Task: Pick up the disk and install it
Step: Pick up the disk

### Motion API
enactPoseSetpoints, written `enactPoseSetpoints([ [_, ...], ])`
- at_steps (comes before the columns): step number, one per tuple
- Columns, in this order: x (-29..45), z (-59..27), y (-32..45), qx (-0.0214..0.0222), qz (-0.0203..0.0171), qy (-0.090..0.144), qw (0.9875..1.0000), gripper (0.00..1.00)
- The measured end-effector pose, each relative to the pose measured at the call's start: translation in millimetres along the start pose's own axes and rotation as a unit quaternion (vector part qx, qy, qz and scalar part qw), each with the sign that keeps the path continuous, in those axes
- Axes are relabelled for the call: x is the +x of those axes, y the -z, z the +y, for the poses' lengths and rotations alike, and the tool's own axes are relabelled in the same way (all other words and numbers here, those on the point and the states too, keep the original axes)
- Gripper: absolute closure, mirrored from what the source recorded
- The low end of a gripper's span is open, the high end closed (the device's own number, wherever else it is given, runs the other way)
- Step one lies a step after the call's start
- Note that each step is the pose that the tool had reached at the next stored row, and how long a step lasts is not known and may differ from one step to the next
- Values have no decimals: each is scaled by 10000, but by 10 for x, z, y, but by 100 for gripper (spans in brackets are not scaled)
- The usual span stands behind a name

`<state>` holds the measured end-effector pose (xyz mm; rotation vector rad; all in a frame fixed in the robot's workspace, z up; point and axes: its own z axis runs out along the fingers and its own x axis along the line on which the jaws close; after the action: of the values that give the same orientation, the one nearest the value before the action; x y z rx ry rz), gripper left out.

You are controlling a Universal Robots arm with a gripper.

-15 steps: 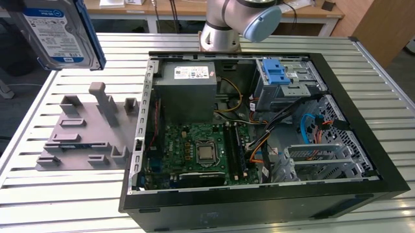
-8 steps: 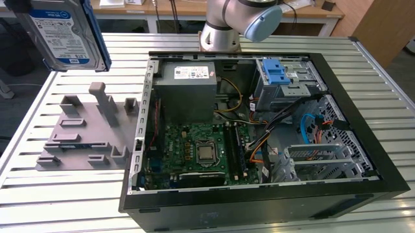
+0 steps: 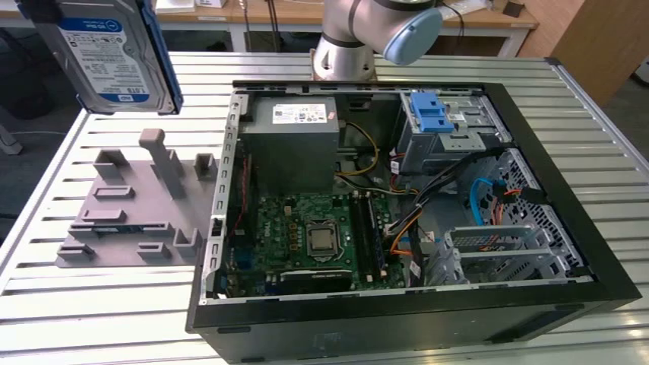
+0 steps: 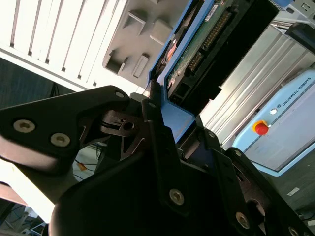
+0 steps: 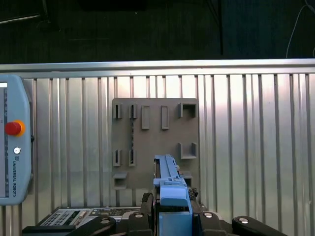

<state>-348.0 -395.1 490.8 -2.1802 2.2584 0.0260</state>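
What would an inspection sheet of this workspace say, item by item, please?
Surface: slatted silver metal table.
Job's things: flat silver hard disk with white-and-blue label and blue rails, held in the air, off the table.
Clutter: grey plastic fixture plate with upright slots; open black computer case.
Grippers: black gripper shut on the disk.
Cables: blue and orange cables inside the case.
Surroundings: light blue teach pendant with red button, on the table; wooden desks behind.
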Motion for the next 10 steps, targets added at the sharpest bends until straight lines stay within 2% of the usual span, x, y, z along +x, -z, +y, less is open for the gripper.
enactPoseSetpoints([
  [10, 47, -163, 2, -3, 0, -2, 10000, 64],
])
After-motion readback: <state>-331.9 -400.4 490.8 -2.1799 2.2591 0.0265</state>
